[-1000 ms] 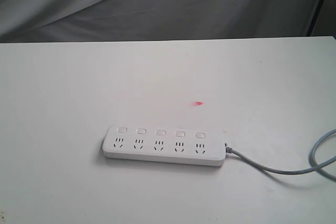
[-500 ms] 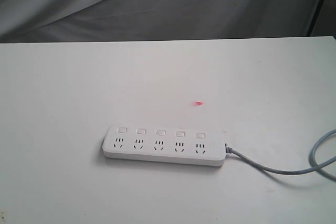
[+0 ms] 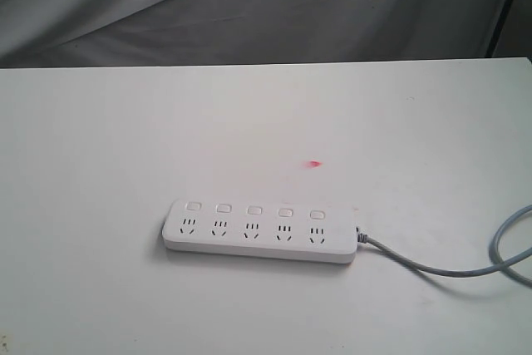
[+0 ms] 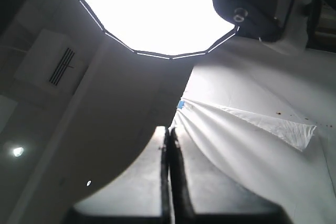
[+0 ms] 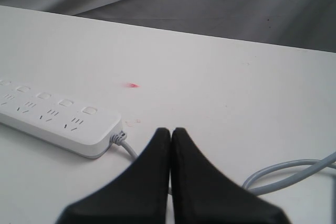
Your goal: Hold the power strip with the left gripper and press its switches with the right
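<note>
The right gripper [image 5: 170, 130], a pair of black pointed fingers, is pressed tip to tip with nothing between. Taking its pointing direction as twelve o'clock, the long flat white plastic power strip [image 5: 52, 124] lies on the white tabletop [image 5: 236, 87] at ten o'clock, apart from the tips, with its small white rounded switches [image 5: 89, 110] facing up. Its grey round cable [image 5: 286, 174] curves off toward four o'clock. A small red smear [image 5: 131, 85] sits at eleven o'clock.
</note>
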`<control>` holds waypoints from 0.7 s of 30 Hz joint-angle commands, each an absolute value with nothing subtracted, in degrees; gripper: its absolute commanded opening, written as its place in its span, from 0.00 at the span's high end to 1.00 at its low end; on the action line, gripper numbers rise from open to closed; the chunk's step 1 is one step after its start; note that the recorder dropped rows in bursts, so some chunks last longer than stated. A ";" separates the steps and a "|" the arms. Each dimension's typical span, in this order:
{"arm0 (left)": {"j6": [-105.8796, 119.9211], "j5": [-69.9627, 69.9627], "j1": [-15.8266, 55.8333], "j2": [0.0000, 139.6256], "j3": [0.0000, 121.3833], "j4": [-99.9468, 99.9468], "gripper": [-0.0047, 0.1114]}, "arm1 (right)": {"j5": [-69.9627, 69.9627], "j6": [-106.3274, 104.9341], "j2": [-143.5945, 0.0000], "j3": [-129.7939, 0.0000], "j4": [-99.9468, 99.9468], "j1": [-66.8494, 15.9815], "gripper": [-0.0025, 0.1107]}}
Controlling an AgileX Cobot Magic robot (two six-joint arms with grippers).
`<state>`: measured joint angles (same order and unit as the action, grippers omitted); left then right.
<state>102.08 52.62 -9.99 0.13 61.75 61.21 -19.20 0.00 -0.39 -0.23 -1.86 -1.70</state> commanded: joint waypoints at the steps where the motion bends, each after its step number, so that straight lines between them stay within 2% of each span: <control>1: 101.40 52.47 -9.99 0.00 56.26 60.81 0.96 | -19.13 0.32 0.00 0.00 -2.18 -1.22 0.98; 6: 97.10 48.73 -9.99 0.00 43.16 50.73 0.96 | -19.13 0.32 0.00 0.00 -2.18 -1.22 0.98; 12: 69.91 26.40 -9.99 0.00 30.18 49.03 0.96 | -19.13 0.32 0.00 0.00 -2.18 -1.22 0.98; 21: 30.96 9.32 -9.99 0.00 17.88 28.45 0.96 | -19.13 0.32 0.00 0.00 -2.18 -1.22 0.98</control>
